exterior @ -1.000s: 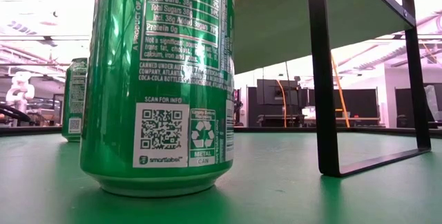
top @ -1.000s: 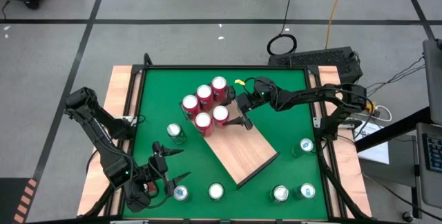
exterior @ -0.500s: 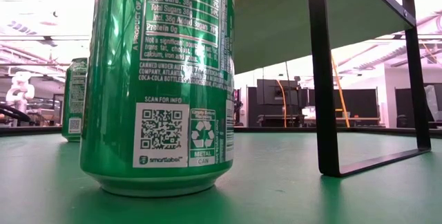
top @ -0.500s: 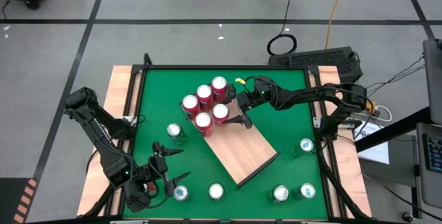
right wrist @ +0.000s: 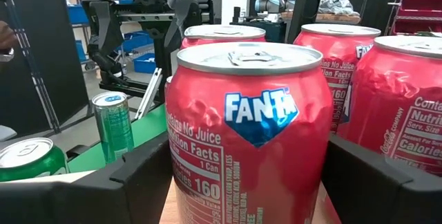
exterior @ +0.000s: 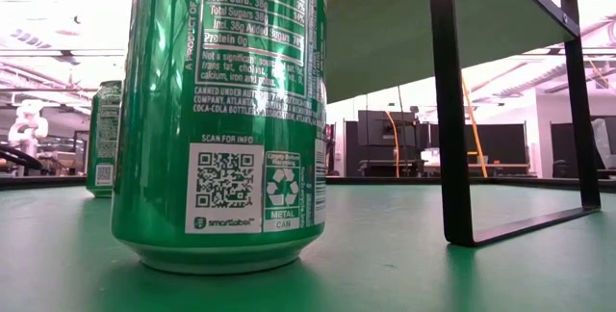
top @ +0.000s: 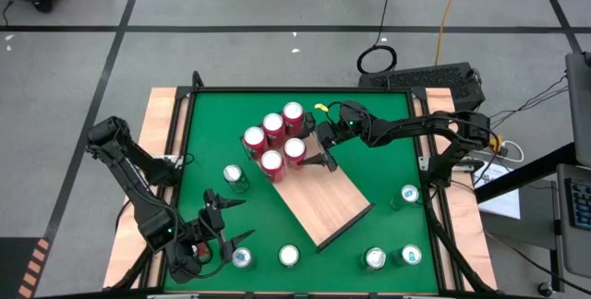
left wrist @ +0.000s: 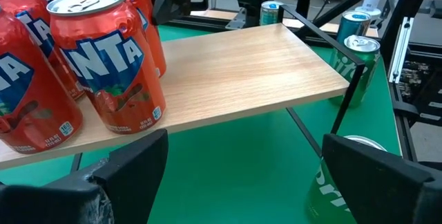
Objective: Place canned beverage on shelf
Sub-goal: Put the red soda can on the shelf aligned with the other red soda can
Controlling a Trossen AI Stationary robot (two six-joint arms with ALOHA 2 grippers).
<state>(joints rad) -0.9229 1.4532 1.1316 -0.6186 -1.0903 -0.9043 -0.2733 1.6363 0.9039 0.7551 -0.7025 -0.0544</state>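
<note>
The shelf [top: 328, 202] [left wrist: 242, 72], a light wood board on thin dark legs, stands mid-table. Several red Fanta cans [top: 272, 133] [left wrist: 103, 58] stand upright on its far left end. My right gripper [top: 309, 149] reaches level from the table's right and is open around the nearest one [top: 295, 151] [right wrist: 248, 134]. My left gripper [top: 242, 221] [left wrist: 242, 182] hovers open at the near left, pointing toward the shelf. A green can [top: 242, 257] [left wrist: 345, 175] stands beside one of its fingers, untouched. My right gripper has the red can's side wall [right wrist: 181, 162] between its two fingers, one on each opposite side. The fingers come in level from the table's right. The can stands upright with its base on the shelf board, close to the other red cans.
Green cans stand on the green table: one left of the shelf [top: 235, 177], one at the right edge [top: 410, 194], others along the near edge [top: 289, 256] [top: 375, 258] [top: 411, 256]. In the low view a green can [exterior: 221, 110] looms beside the shelf's dark leg [exterior: 448, 110].
</note>
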